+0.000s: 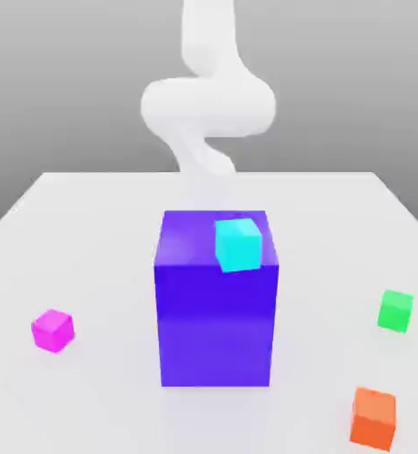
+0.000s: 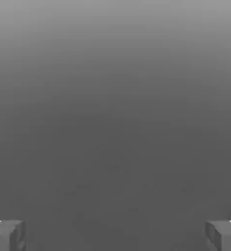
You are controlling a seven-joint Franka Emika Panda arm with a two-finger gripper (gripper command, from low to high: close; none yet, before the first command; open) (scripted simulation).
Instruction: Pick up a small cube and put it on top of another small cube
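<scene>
Nothing is done yet: the magenta cube (image 1: 52, 329) sits on the counter (image 1: 88, 230) at the exterior view's left, well apart from the green cube (image 1: 395, 310) at its right. The hand (image 2: 115, 234) is released, fingers spread and empty; pickup and stacking remain.

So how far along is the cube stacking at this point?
Nothing looks done yet. The magenta cube sits on the table at the exterior view's left, far from the green cube at the right, with the big blue block between them. The gripper is open and holds nothing. Picking, carrying and stacking all remain.
</scene>
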